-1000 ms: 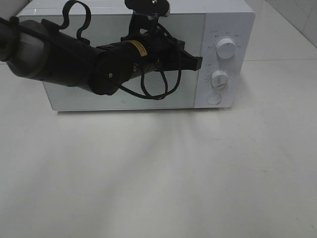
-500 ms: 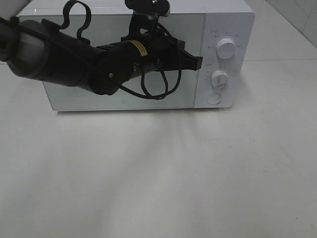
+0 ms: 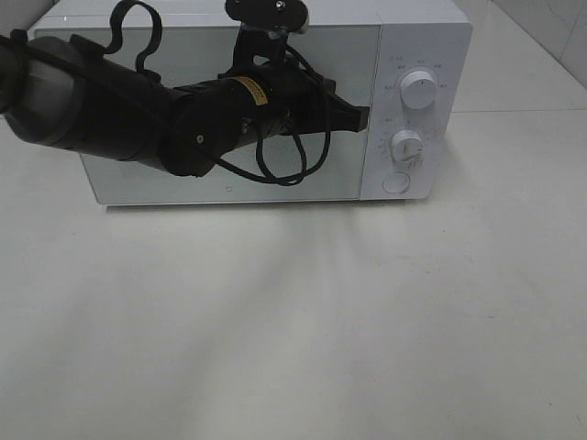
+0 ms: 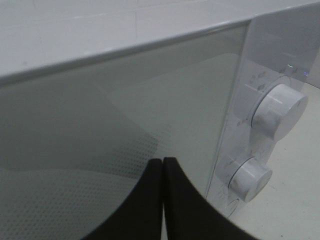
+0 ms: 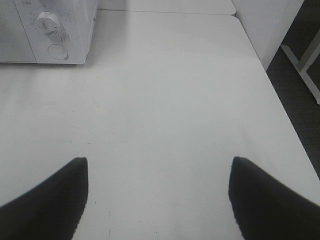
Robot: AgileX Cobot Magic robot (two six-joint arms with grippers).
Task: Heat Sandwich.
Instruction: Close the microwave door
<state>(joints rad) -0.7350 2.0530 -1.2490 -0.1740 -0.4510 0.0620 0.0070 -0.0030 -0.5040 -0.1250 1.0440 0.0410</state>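
A white microwave (image 3: 417, 46) stands at the back of the table with its glass door (image 3: 339, 64) closed. The sandwich is out of view. My left gripper (image 3: 364, 116) is shut and empty, its tip at the door's right edge, just left of the control panel. In the left wrist view the gripper (image 4: 163, 161) shows two fingers pressed together in front of the door glass. My right gripper (image 5: 159, 165) is open and empty over bare table to the right of the microwave; it is outside the exterior view.
The control panel has an upper knob (image 3: 419, 90), a lower knob (image 3: 405, 145) and a round button (image 3: 395, 182). The lower knob (image 5: 48, 23) and button (image 5: 58, 51) also show in the right wrist view. The table's right edge (image 5: 280, 100) drops to a dark floor.
My left gripper has drawn back slightly to the left, still at the door's right edge. The microwave has not moved.
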